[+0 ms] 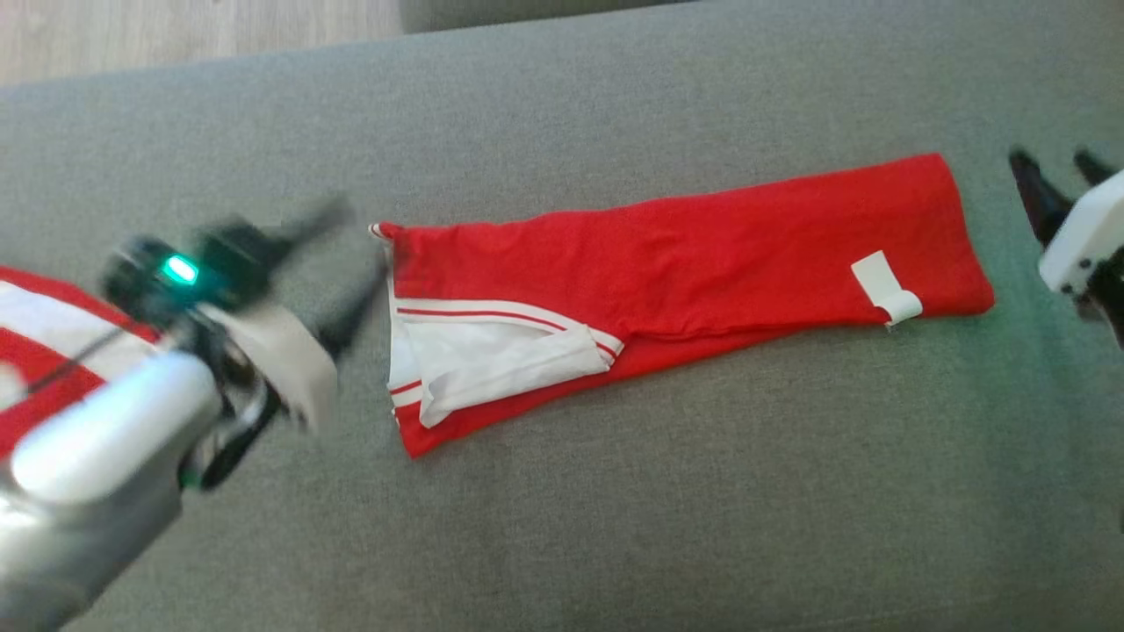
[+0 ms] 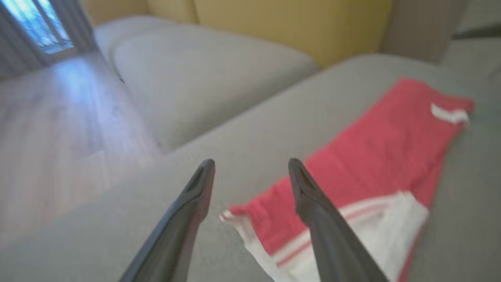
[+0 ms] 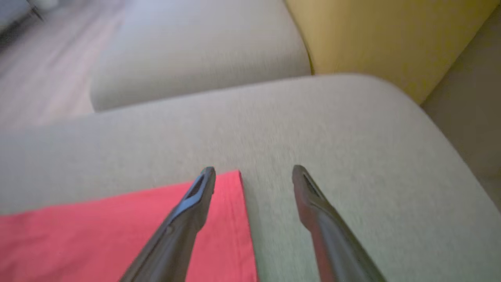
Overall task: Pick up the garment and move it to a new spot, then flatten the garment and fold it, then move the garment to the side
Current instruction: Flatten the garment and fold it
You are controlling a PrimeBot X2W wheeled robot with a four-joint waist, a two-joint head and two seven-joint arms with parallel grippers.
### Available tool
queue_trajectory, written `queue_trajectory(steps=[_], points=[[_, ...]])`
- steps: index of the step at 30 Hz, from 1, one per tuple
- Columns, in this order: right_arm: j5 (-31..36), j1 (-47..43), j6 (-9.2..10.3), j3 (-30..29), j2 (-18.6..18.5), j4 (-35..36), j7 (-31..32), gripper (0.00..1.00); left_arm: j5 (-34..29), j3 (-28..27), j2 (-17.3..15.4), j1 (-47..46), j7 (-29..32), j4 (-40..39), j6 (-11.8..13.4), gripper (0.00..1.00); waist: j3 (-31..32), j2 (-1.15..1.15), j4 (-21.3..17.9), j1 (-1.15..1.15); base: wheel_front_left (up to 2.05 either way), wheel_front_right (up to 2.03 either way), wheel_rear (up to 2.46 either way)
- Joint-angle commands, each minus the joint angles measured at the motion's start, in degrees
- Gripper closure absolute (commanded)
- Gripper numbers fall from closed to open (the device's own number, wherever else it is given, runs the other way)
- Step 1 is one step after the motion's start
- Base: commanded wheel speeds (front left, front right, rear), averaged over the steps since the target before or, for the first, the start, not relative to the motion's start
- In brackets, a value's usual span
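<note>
Red garment (image 1: 702, 237) is found laid flat on the grey sofa cushion (image 1: 615, 527), folded into a long strip running left to right. White lining is turned out at its left end, and a white tag (image 1: 887, 285) is seen near its right end. Left gripper (image 1: 356, 250) is noted just off the left end, blurred, fingers spread, nothing pinched. Right gripper (image 1: 1051, 162) is noted just beyond the right end, likewise spread and empty.
</note>
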State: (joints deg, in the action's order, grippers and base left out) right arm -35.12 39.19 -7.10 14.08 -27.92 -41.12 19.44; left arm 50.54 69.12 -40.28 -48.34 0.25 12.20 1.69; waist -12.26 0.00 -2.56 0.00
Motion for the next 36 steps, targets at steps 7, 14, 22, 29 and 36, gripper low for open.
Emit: queue_trajectory(steps=[7,14,22,29,36], points=[[3.18,-4.01,-0.39,-2.8,3.53,9.59,-15.14,0.0,2.81,-12.85,1.86,2.9,-13.99,-1.07,10.23,0.0,3.0,0.0,0.41,0.0,0.0,0.0,0.0],[8.42,-11.66,-0.39,-6.1,9.78,17.25,-26.93,0.0,-2.5,-28.3,8.07,14.86,-15.21,-7.27,14.73,0.0,4.76,0.0,0.88,0.0,0.0,0.0,0.0],[17.83,-22.25,-0.39,-9.9,18.21,19.49,-31.66,0.0,-14.74,-45.02,19.44,32.84,-15.23,-8.77,9.91,0.0,6.82,0.0,1.31,0.0,0.0,0.0,0.0],[21.41,-26.46,-0.39,-11.96,22.33,20.4,-32.72,0.0,-22.87,-54.04,26.8,40.69,-15.24,-5.93,3.41,0.0,7.52,0.0,1.14,0.0,0.0,0.0,0.0],[23.01,-26.88,-0.39,-12.39,22.91,21.36,-31.57,0.0,-27.84,-58.72,30.86,41.09,-15.24,-3.5,-2.09,0.0,7.13,0.0,1.28,0.0,0.0,0.0,0.0]])
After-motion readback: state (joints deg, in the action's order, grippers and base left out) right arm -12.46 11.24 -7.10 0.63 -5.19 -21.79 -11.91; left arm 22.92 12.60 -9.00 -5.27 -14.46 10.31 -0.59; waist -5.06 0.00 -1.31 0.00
